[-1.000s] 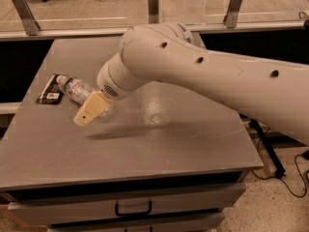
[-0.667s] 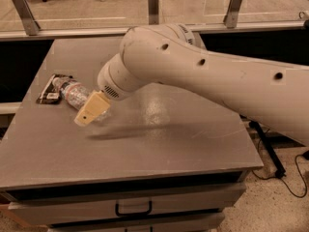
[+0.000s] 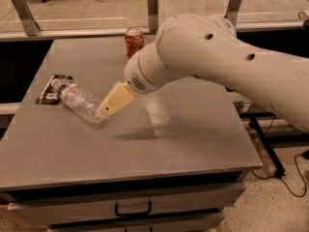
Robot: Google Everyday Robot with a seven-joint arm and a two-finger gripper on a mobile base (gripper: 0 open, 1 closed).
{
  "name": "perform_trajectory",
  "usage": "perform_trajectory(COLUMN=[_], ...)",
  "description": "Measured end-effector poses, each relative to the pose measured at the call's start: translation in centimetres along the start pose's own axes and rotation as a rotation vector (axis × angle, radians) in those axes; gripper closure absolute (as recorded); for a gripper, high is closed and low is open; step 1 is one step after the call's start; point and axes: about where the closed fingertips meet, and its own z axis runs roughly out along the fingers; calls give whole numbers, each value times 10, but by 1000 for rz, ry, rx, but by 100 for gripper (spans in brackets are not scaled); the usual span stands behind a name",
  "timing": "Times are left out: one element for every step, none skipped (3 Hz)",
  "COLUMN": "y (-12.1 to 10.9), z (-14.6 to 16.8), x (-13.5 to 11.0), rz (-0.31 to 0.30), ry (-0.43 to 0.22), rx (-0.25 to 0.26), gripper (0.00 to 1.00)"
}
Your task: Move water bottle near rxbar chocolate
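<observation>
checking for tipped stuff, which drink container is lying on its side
The water bottle, lying with its cap end by the rxbar and the gripper at its other end. The red can stands upright farther back.

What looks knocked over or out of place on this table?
The water bottle lies on its side, its cap end on the rxbar chocolate, with the gripper at its base. The red soda can stands upright.

A lab is suggested by glass panels (image 3: 193, 1), floor cables (image 3: 289, 192) and a drawered table (image 3: 193, 144). The gripper (image 3: 112, 102) is held above it.
</observation>
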Motion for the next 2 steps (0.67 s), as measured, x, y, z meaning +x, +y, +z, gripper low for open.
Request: perform_trajectory(y=[-38, -43], z=[-64, -70], x=[34, 41], rz=[76, 89], ry=[13, 16], rx=[102, 115], gripper=[0, 0])
